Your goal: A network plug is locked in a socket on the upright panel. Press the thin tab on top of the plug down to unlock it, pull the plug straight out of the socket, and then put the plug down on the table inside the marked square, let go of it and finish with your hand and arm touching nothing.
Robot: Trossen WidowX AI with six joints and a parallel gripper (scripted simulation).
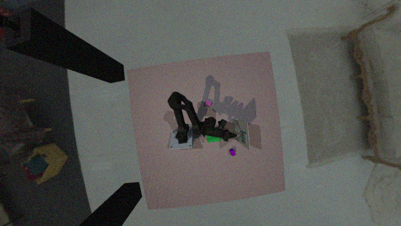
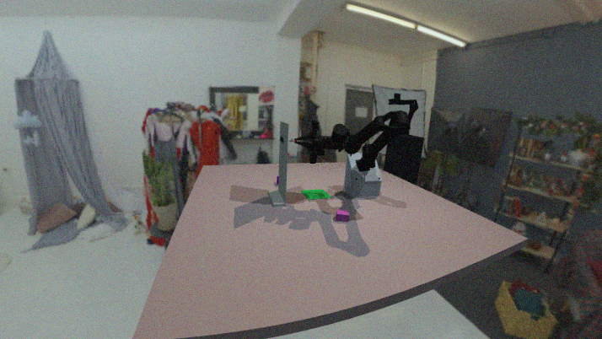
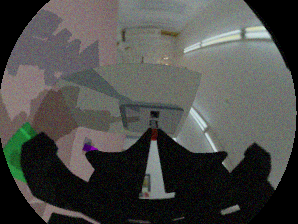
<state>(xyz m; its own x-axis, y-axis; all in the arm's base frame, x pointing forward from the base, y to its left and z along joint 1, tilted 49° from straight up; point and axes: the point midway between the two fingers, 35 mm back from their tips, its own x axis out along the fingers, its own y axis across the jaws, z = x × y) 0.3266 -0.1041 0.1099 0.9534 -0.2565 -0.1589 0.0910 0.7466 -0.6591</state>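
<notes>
From my station I see the arm (image 2: 371,135) stretched out level from its grey base (image 2: 362,182) toward the upright panel (image 2: 282,162), which stands on the pink counter (image 2: 295,261). The gripper (image 1: 235,136) sits a short gap from the panel face, its jaws nearly closed and pinched on something thin; in the wrist view that is a small whitish piece with a reddish mark, which I take to be the plug (image 3: 154,123) (too blurred to be sure whether it is in the socket or out of it). The green marked square (image 1: 213,139) lies on the counter beneath the forearm, between base and panel. Two purple blocks rest apart from it, one (image 1: 232,152) near the panel's foot, one (image 1: 208,103) on the arm's far side.
</notes>
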